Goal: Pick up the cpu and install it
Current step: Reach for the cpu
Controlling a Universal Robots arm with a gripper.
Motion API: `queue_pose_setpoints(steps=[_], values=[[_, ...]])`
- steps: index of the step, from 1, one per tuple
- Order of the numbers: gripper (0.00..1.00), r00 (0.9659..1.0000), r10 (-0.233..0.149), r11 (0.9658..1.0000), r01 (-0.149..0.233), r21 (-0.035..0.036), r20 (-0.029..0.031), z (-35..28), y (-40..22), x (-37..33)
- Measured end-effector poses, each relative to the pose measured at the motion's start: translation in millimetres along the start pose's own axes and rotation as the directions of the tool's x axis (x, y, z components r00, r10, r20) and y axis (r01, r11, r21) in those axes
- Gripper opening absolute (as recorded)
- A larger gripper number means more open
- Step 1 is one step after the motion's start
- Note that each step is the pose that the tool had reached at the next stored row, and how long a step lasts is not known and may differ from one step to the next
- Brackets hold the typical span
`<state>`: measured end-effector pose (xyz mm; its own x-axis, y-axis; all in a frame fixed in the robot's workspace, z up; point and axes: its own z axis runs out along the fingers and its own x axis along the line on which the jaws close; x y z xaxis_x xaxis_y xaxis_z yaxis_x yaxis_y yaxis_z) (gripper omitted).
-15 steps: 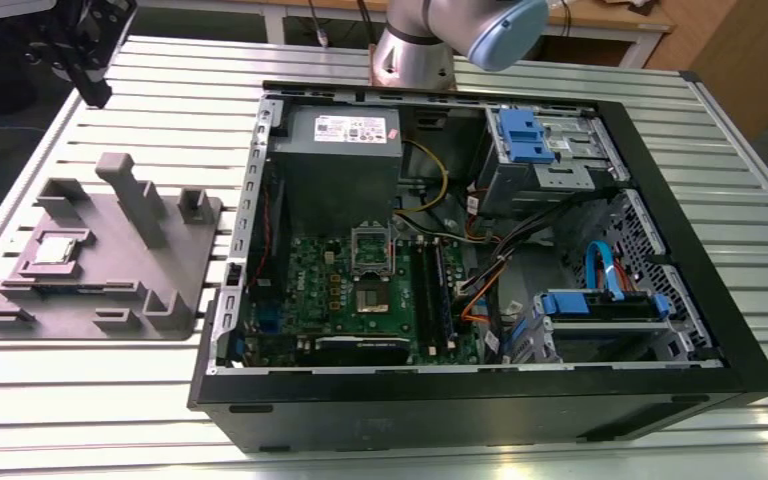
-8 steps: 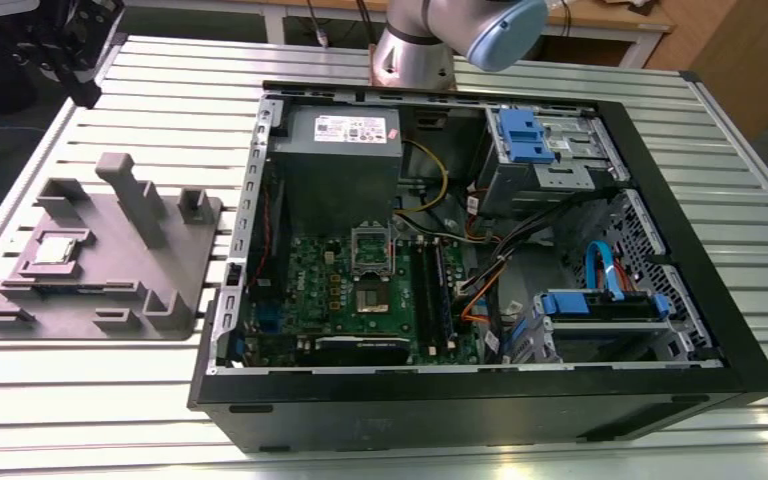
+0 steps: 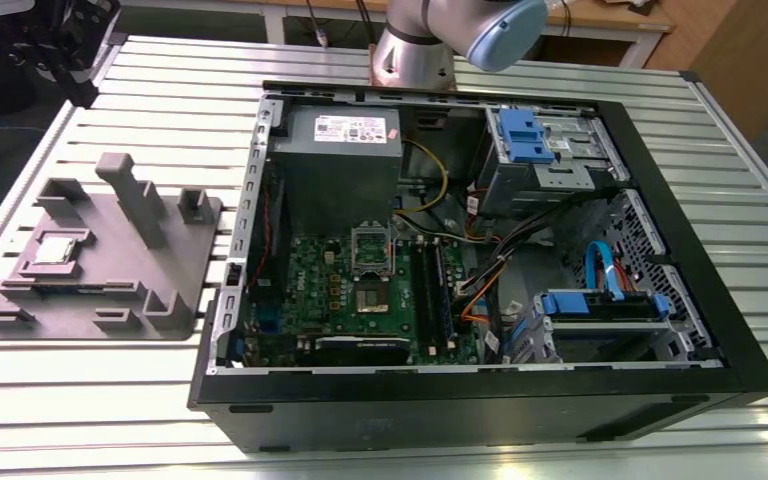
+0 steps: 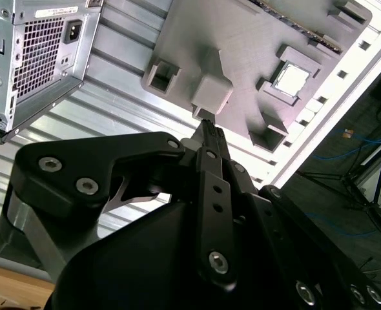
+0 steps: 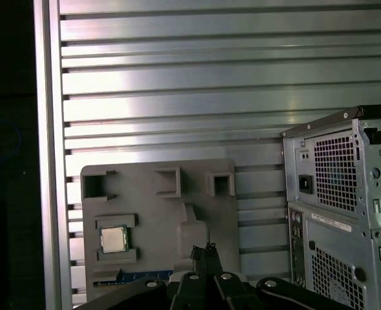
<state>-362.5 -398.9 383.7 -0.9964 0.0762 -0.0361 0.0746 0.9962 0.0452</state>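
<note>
Sitting in the grey fixture (image 5: 158, 219), the cpu (image 5: 113, 239) lies apart from the clenched, empty gripper (image 5: 204, 248).

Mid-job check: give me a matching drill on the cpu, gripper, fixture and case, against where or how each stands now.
1 cpu
2 gripper
3 fixture
4 case

A lying open, motherboard exposed
B jaws shut, empty
C on the table, at the exterior view's left of the case
D seated in a fixture recess

Pairs: 1-D, 2-B, 3-C, 4-A
</note>
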Motion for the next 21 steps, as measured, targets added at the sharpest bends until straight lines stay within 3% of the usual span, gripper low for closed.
queue_pose_setpoints(steps=[7, 14, 17, 21], values=[[0.1, 1.0, 0.0, 1.0, 0.0, 0.0, 0.0, 0.9, -0.2, 1.9], [0.1, 1.0, 0.0, 1.0, 0.0, 0.0001, -0.0001, 8.7, -2.5, 7.2], [0.1, 1.0, 0.0, 1.0, 0.0, 0.0, 0.0001, 13.4, -4.5, 12.4], [0.1, 1.0, 0.0, 1.0, 0.0, 0.0001, -0.0001, 18.9, -8.5, 24.9]])
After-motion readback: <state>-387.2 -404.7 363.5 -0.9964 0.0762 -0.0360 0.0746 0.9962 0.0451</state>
